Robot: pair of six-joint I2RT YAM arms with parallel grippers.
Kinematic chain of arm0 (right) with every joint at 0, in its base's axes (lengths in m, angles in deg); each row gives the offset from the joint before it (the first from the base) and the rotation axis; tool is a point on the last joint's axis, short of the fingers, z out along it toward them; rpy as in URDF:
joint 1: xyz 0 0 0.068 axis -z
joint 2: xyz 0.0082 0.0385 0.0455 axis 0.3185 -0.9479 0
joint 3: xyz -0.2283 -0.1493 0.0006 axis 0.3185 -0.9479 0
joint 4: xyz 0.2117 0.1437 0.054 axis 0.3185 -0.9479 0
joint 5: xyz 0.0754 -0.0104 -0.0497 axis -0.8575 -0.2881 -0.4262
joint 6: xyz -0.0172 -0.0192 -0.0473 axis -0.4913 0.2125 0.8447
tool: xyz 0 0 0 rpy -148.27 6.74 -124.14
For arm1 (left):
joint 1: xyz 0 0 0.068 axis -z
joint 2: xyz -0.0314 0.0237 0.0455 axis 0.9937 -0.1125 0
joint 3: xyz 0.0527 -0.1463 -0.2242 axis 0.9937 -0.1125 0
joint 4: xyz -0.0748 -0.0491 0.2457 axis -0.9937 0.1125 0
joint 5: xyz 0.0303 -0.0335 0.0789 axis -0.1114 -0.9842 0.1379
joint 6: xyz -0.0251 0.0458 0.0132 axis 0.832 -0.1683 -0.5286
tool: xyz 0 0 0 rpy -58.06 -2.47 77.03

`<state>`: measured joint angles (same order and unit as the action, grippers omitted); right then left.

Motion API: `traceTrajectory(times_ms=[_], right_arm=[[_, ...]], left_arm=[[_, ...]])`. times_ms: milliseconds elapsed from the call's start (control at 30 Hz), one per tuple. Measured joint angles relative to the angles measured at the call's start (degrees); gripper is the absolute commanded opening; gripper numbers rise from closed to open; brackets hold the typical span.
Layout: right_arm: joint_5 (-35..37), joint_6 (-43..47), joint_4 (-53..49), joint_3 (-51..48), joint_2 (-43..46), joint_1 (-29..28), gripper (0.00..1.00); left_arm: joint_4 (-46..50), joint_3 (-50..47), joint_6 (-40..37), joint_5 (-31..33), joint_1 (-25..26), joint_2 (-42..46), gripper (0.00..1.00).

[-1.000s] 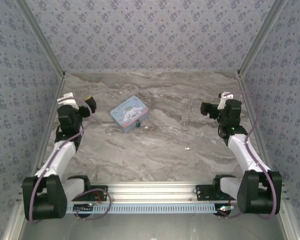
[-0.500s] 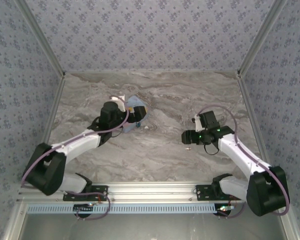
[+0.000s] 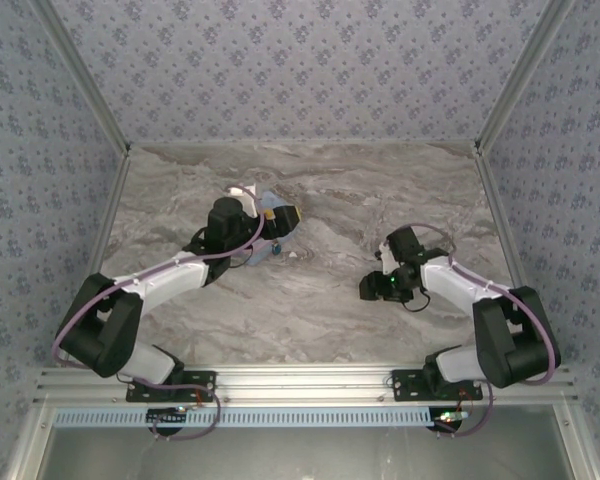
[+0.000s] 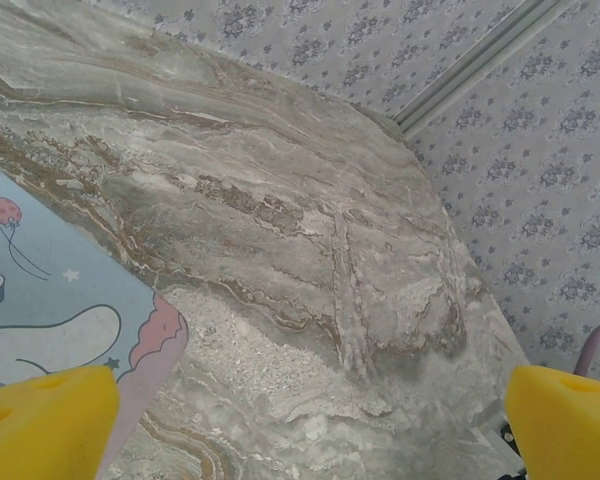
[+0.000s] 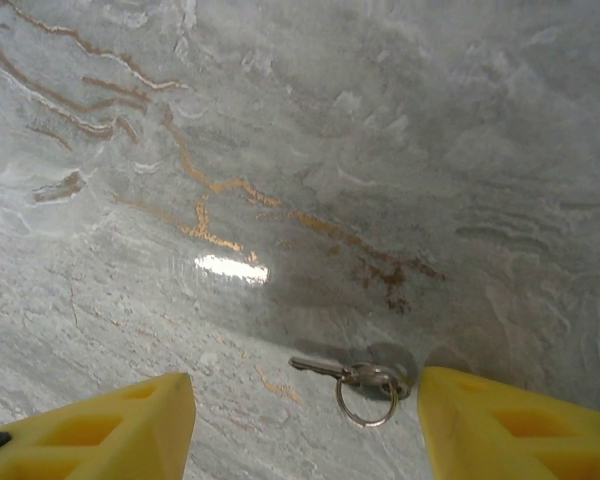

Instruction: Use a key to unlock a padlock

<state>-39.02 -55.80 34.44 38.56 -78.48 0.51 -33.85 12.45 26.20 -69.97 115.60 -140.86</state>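
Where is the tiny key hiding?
Look at the marble table, on the right arm's side. Low over it hangs the right gripper, and between its yellow fingers lies the key: thin, silvery, on a small round ring.

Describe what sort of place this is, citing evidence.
Probably a robot test booth: a marble-look table walled by floral-patterned panels, with the left arm and right arm bolted to a metal rail.
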Motion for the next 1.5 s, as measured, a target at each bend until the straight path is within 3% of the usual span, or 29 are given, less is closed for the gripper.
traceTrajectory(times_ms=[633, 933, 1500], right_arm=[[1.11, -1.05, 0.48, 0.81, -1.22, -1.25, 0.58], [1.73, -1.68, 0.39, 0.79, -1.33, -3.04, 0.41], [2.64, -2.60, 0.66, 0.79, -2.78, -4.70, 0.25]], left_arm=[[1.49, 0.09, -0.46, 0.00, 0.00, 1.01, 1.00], [1.57, 0.11, -0.48, 0.04, 0.00, 1.01, 0.99], [2.56, 0.26, -0.48, 0.26, 0.00, 1.01, 0.99]])
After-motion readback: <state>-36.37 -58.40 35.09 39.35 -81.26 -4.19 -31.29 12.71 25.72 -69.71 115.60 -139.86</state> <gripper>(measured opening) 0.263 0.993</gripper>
